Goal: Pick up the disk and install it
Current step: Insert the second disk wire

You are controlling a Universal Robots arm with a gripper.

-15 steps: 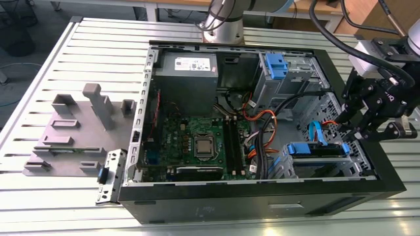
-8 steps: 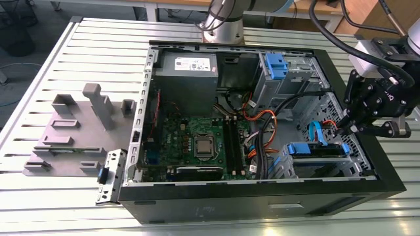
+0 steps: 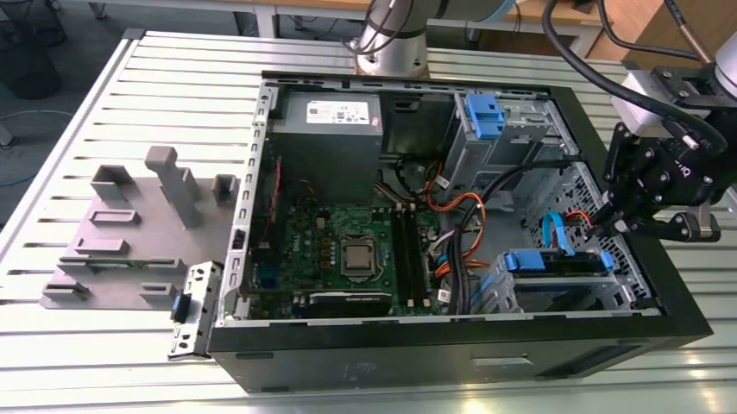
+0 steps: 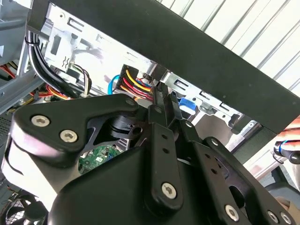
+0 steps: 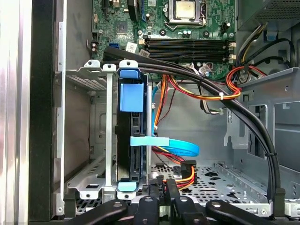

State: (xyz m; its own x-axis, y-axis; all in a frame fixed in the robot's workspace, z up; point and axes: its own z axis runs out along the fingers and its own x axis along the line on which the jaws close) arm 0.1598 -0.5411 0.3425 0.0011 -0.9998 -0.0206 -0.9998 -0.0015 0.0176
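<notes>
Disk [image 5: 131, 140] sits on edge inside the metal drive cage [image 5: 89, 75] of an open black computer case [image 3: 461, 354], its blue plastic bracket [image 5: 131, 96] showing at the cage mouth in the first wrist view. In the exterior view the same blue bracket [image 3: 541, 260] appears in the cage near the case's front corner, beside the motherboard [image 3: 345, 250].

Gripper [image 3: 608, 226] hangs over that corner of the case, its black fingertips [image 5: 161, 187] drawn close together just beside the disk's end, with no object between them. Whether the tips touch the connector there cannot be told. A flat blue data cable [image 5: 173, 145] curls away from the disk's side, and a bundle of red, yellow and orange wires [image 5: 180, 171] runs along the case floor to the same end.

Thick black cables [image 5: 253, 126] arc across the case from beside the cage to the front end wall. Outside the case, a grey fixture block [image 3: 127, 233] rests on the slatted table [image 3: 69, 138].
</notes>
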